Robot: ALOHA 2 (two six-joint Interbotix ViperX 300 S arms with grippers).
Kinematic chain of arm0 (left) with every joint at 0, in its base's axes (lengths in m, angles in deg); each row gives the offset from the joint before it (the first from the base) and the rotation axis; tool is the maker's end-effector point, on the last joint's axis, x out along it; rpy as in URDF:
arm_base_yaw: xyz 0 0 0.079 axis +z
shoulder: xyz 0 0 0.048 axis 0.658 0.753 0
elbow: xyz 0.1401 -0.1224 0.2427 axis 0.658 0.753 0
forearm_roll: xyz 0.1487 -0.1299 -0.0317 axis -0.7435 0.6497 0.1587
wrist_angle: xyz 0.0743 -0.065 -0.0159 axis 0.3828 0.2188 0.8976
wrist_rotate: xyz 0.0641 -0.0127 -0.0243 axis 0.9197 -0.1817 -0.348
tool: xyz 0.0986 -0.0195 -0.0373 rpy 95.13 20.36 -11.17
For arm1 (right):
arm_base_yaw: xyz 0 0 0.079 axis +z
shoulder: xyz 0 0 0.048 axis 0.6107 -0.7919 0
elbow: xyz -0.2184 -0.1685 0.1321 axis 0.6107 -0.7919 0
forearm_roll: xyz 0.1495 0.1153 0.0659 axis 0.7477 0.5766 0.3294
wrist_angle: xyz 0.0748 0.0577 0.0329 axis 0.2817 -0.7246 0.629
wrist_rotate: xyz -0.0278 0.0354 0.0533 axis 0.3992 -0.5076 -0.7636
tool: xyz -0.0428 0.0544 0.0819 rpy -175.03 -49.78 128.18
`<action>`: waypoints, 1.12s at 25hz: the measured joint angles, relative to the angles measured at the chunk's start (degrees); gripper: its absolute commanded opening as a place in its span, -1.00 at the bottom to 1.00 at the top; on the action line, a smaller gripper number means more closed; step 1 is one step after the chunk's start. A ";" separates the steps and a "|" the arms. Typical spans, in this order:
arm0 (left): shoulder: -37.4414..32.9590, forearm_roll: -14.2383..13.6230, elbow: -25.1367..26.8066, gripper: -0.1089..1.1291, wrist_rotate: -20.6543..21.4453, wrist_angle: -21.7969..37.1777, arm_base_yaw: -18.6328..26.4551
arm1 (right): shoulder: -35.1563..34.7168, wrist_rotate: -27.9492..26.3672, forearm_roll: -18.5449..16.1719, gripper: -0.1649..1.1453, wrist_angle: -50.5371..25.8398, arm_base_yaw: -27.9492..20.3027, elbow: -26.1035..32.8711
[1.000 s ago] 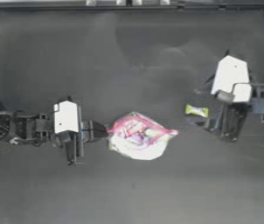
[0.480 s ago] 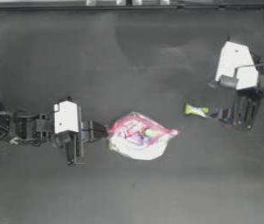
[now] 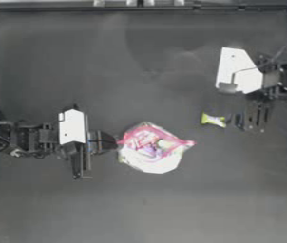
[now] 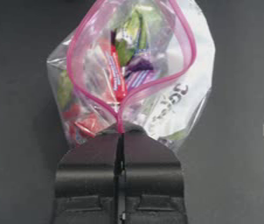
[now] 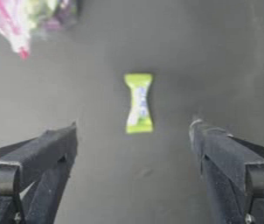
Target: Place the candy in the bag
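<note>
Right gripper point(image 3: 249, 116) has moved in from the table's right edge since a second ago; candy point(image 3: 213, 120) and bag point(image 3: 151, 148) haven't shifted. Top view hides the right jaws' gap; right wrist view shows them wide apart, touching nothing, candy point(image 5: 138, 103) lying loose on the table ahead between them. Left gripper point(image 3: 105, 142) is clamped on the bag's pink seal; left wrist view shows the mouth gaping open. Candy: yellow-green wrapper, twisted ends, right of the bag. Bag point(image 4: 134, 70): clear crinkly plastic, mid-table.
</note>
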 measured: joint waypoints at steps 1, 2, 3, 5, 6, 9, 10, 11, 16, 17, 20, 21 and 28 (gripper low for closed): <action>0.00 0.00 0.00 -0.75 0.00 0.00 0.00 | -0.88 0.79 0.53 0.79 0.09 -0.62 0.00; 0.00 0.09 0.00 -0.75 0.00 -0.09 0.00 | -1.76 1.85 0.88 0.78 0.35 -1.23 0.00; 0.00 0.00 0.00 -0.75 0.00 0.00 0.09 | -2.55 2.55 1.14 0.78 0.62 -1.67 0.00; 0.00 0.09 0.00 -0.75 -0.26 0.00 0.00 | -4.04 3.43 1.49 0.78 1.23 -2.46 -0.09; 0.00 0.09 0.00 -0.75 -0.53 0.00 0.00 | -5.10 3.78 1.58 0.78 1.76 -2.81 -0.09; 0.00 0.00 0.00 -0.75 -0.70 0.00 0.00 | -7.56 4.48 1.85 0.78 3.69 -3.34 -0.97; 0.00 0.00 0.00 -0.75 -0.70 0.00 0.00 | -8.35 4.66 2.02 0.78 4.48 -3.43 -1.41; 0.00 0.09 0.00 -0.75 -0.70 -0.09 0.00 | -8.88 4.75 2.29 0.78 5.27 -3.43 -1.85; 0.00 0.00 0.00 -0.75 -0.70 0.00 0.00 | -10.37 4.83 2.72 0.78 9.49 -3.87 -4.39; 0.00 0.00 0.00 -0.75 -0.70 0.00 0.00 | -10.72 4.83 2.72 0.78 10.20 -4.04 -4.75; 0.00 0.00 0.00 -0.75 -0.70 0.00 0.00 | -11.60 4.83 2.90 0.78 12.66 -4.57 -5.71; 0.00 0.00 0.00 -0.75 -0.70 0.00 0.00 | -11.95 4.83 2.90 0.78 13.18 -4.66 -5.98; 0.00 0.00 0.00 -0.75 -0.79 0.00 0.00 | -15.12 4.83 2.90 0.78 16.87 -5.10 -6.94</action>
